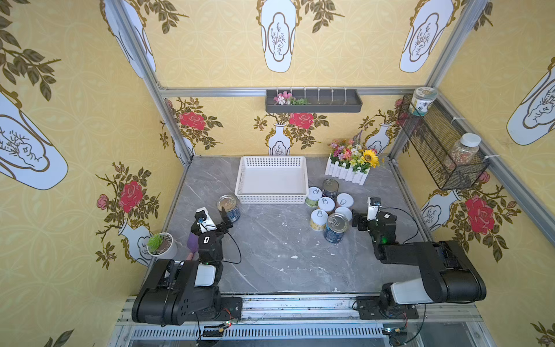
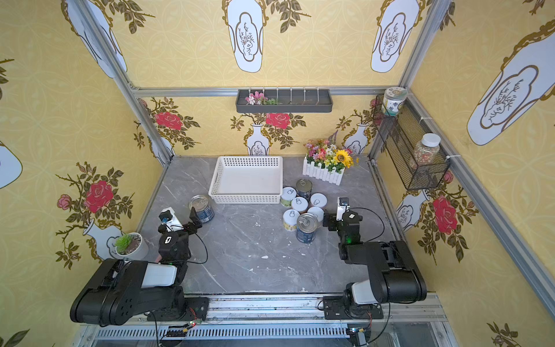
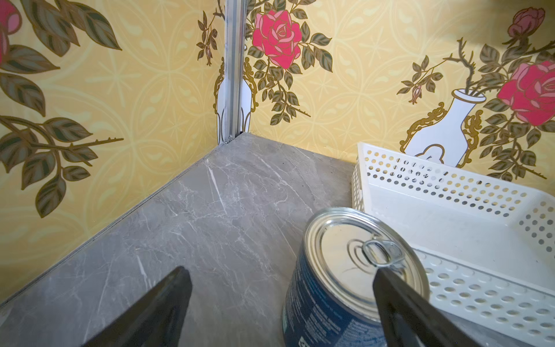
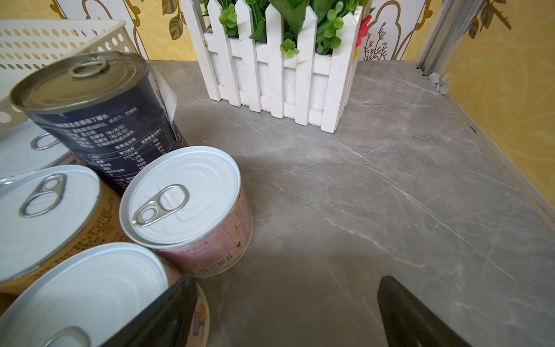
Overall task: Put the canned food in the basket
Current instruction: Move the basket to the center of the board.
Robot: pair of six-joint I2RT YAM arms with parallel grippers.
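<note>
Shallow white perforated basket (image 1: 271, 199), empty, upright, one large dark-blue tin (image 1: 228, 208) upright just beside its front-left corner, cluster of seven tins (image 1: 326, 205) upright beside its front-right corner, two dark-blue, five smaller white-lidded

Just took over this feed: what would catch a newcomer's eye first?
Seven cans crowd together on the grey table right of the empty white basket at back centre. One dark-blue can stands alone off the basket's front-left corner, with the open left gripper close by it.
</note>
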